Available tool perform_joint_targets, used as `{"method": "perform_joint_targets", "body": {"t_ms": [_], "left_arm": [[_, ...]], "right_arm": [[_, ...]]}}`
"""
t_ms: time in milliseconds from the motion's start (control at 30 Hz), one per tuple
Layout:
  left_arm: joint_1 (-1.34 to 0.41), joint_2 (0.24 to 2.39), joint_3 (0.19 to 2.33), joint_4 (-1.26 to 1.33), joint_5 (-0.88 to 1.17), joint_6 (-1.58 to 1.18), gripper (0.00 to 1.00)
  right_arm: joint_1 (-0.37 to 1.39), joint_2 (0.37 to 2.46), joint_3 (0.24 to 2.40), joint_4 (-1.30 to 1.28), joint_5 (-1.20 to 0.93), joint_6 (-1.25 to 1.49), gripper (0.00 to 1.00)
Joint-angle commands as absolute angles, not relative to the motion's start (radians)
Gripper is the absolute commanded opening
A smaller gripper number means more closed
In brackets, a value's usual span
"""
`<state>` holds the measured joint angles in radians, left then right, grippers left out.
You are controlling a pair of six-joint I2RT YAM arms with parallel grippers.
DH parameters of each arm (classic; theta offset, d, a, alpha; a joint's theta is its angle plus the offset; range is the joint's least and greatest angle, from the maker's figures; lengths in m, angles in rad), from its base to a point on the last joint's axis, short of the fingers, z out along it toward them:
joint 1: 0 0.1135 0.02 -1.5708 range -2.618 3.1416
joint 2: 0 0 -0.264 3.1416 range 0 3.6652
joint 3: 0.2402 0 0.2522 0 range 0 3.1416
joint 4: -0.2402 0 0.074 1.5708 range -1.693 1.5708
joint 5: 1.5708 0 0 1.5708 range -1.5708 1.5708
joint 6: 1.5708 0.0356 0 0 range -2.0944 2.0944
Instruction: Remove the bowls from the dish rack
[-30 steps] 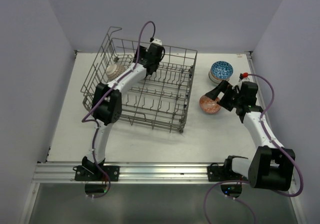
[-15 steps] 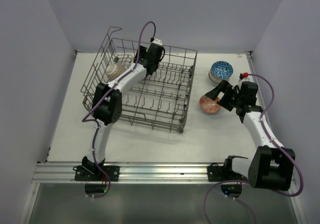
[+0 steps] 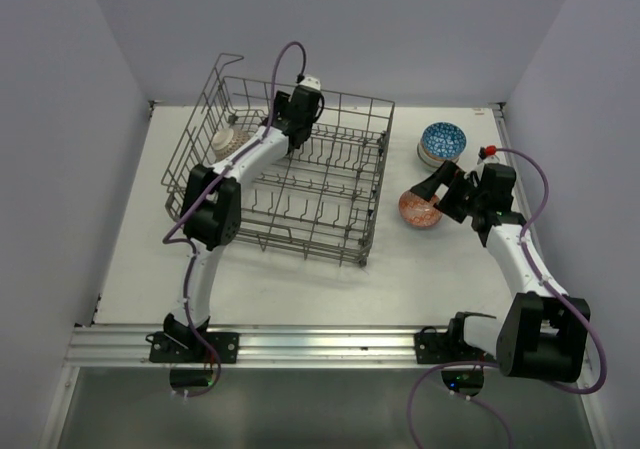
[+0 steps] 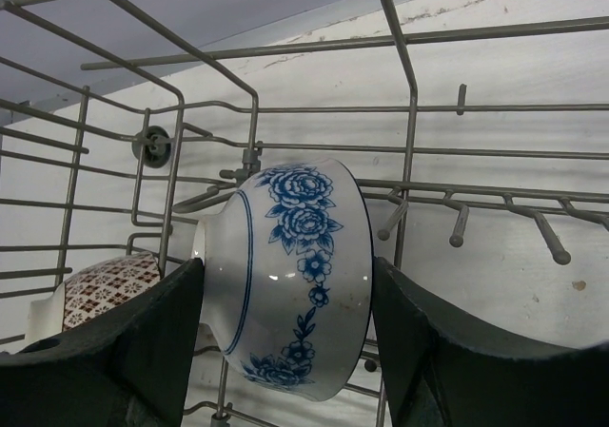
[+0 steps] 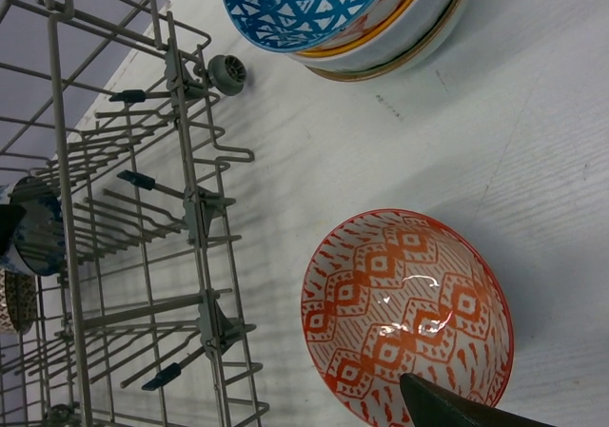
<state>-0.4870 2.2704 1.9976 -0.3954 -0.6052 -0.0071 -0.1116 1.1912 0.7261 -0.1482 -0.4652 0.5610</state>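
Note:
The grey wire dish rack (image 3: 372, 204) stands left of centre. My left gripper (image 3: 292, 137) reaches into its back part. In the left wrist view it (image 4: 285, 267) is shut on a white bowl with blue flowers (image 4: 304, 218), held on its side, a finger against each side. A brown-patterned bowl (image 3: 225, 141) leans in the rack's left end (image 4: 109, 280). My right gripper (image 3: 437, 191) is open above a red-patterned bowl (image 3: 418, 210) on the table. Only one finger (image 5: 457, 410) shows, over that bowl (image 5: 400, 303), and it holds nothing.
A stack of bowls with a blue-patterned one on top (image 3: 441, 141) stands on the table behind the red bowl, also in the right wrist view (image 5: 333, 13). The rack's right wall (image 5: 190, 208) is close to the red bowl. White walls enclose the table.
My left gripper has shifted slightly left with the blue-flowered bowl. The right arm and red bowl have not moved.

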Motion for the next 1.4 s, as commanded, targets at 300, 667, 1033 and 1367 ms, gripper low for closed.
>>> {"method": "perform_joint_targets", "body": {"t_ms": [300,667,1033,1367], "left_arm": [[-0.454,2.234,1.997,-0.442,-0.610,-0.026,0.15],[-0.471,2.152,1.977,-0.417,-0.742,0.063,0.00],[-0.494,2.077,1.911,-0.411,-0.773,0.069,0.00],[-0.497,2.083,1.885,-0.385,-0.911,0.095,0.00]], "right_arm": [[-0.110,1.189,0.715,-0.106,-0.486,0.561,0.99],[-0.110,1.178,0.713,-0.103,-0.485,0.561,0.99],[-0.110,1.160,0.716,-0.118,-0.476,0.551,0.99],[-0.109,1.154,0.715,-0.121,-0.472,0.546,0.99]]}}
